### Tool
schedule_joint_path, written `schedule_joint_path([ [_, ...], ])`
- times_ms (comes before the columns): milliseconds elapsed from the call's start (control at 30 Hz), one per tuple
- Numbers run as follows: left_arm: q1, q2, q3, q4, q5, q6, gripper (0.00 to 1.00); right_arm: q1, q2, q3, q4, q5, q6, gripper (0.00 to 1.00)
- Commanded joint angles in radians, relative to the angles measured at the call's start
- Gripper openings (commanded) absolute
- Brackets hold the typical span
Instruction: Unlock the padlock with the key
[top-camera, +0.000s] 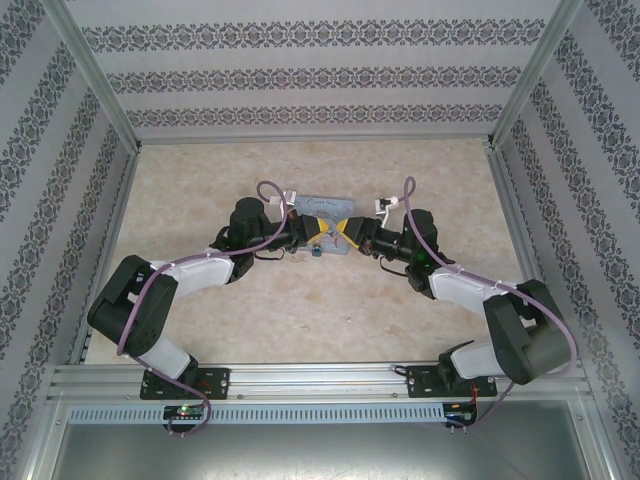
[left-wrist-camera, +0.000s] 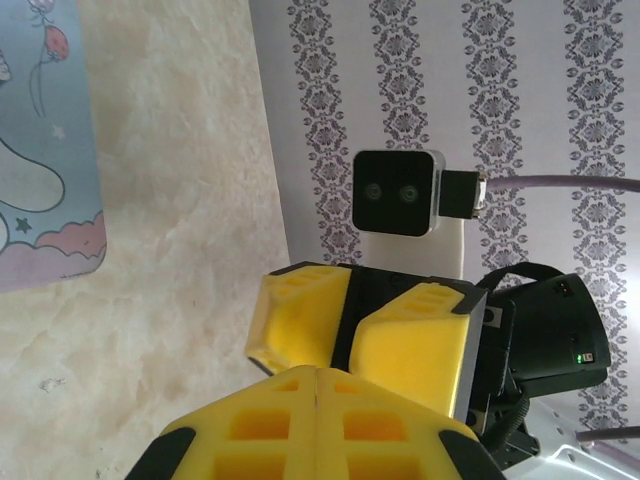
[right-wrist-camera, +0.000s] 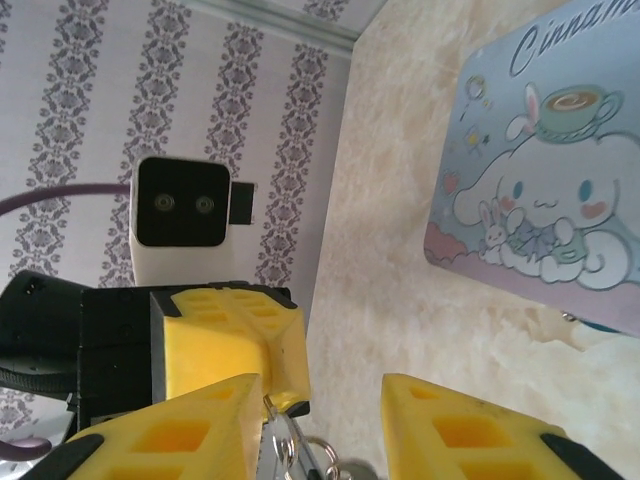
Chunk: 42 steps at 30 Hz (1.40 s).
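Your two arms reach in from the near edge of the table (top-camera: 200, 300) and meet nose to nose at mid-table. The left gripper (top-camera: 322, 230) and right gripper (top-camera: 350, 232) have their yellow tips almost touching.

In your left wrist view, the left gripper (left-wrist-camera: 315, 378) has its fingers (left-wrist-camera: 250, 425) pressed flat together along one seam. You cannot tell what, if anything, is pinched there. Just ahead of it sits the right gripper (left-wrist-camera: 350, 325), facing it.

In your right wrist view, the right gripper (right-wrist-camera: 325, 392) is partly open, with a clear gap between its two fingers (right-wrist-camera: 170, 435). Small metal rings (right-wrist-camera: 292, 450) hang in that gap, close against the finger nearer the wall. They seem to hang from the tip of the left gripper (right-wrist-camera: 285, 395), which sits just past them. Whether one of these pieces is the key is too small to tell, and the right fingers are not closed on anything.

From above, the padlock (top-camera: 316, 252) shows as a tiny dark blue speck just on the near side of the two grippers. Whether it hangs or lies on the table you cannot tell.

Just beyond the grippers the pale blue mat (top-camera: 325, 205) lies flat on the table, its near edge partly under the tips. Past that is bare table up to the patterned back wall (top-camera: 320, 80).
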<state>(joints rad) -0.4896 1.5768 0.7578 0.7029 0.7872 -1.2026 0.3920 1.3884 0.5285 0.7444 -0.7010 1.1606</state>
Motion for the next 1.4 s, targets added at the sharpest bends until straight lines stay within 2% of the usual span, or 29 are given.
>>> schedule_joint_path([
  [0, 0.005, -0.008, 0.015, 0.018, 0.04, 0.017, 0.0, 0.028, 0.023, 0.031, 0.11, 0.0, 0.022, 0.36],
  [467, 0.004, -0.008, -0.006, 0.021, 0.013, 0.01, 0.0, 0.063, 0.084, -0.014, 0.238, 0.032, 0.08, 0.27],
  [1000, 0.015, 0.012, -0.005, 0.036, -0.005, -0.004, 0.0, 0.076, 0.086, -0.062, 0.288, 0.047, 0.098, 0.26],
  [1233, 0.018, 0.02, -0.009, 0.039, -0.009, -0.005, 0.0, 0.079, 0.09, -0.066, 0.294, 0.051, 0.102, 0.22],
  [1367, 0.019, 0.021, -0.015, 0.044, -0.01, -0.007, 0.0, 0.08, 0.096, -0.067, 0.299, 0.055, 0.106, 0.16],
])
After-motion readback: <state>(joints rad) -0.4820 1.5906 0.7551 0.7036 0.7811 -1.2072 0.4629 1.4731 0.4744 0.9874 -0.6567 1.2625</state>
